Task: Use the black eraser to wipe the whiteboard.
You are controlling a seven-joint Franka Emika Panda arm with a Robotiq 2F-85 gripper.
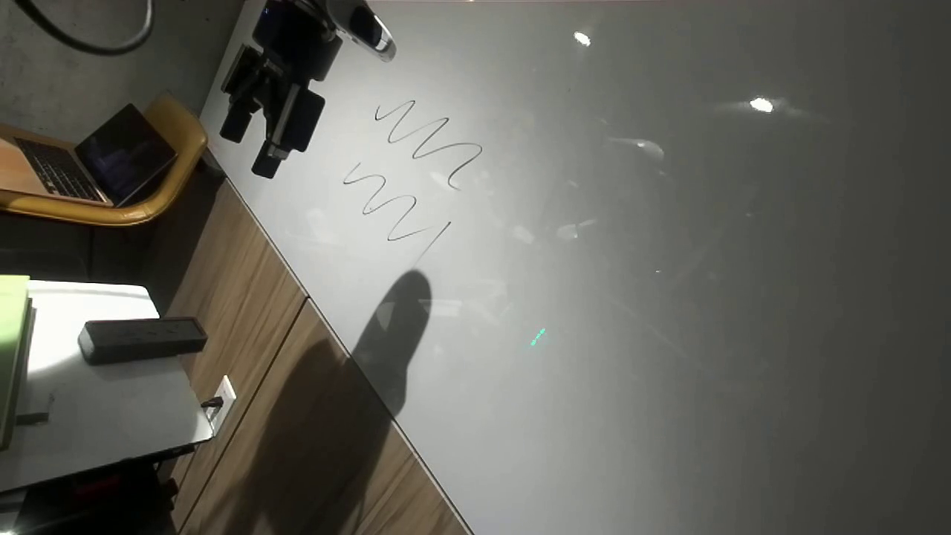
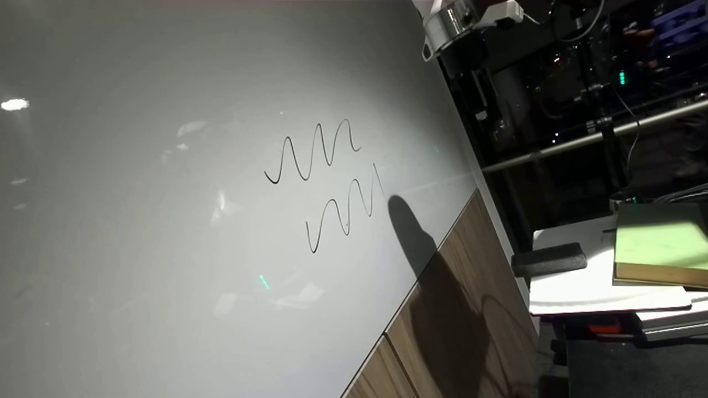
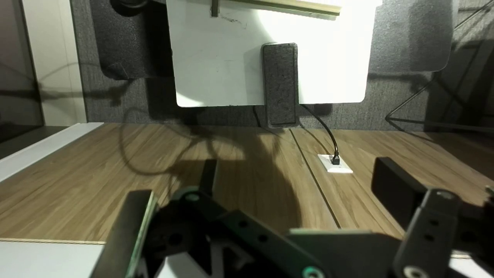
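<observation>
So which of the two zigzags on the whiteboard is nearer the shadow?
The lower zigzag: its faint straight tail runs to the rounded tip of the shadow, while the upper zigzag lies clear of it.

I can read no word, label, brand, number or sign in any of my views. In both exterior views, the whiteboard (image 1: 669, 245) bears two thin dark zigzag lines (image 2: 312, 149), which form no letter or figure that I can make out. Likewise illegible to me: in an exterior view, the laptop keys (image 1: 59, 171), too small; in an exterior view, the bluish screen (image 2: 680, 30), blurred; in the wrist view, the broken dark marks (image 3: 231, 19) on the worktop (image 3: 216, 65), too faint.
</observation>
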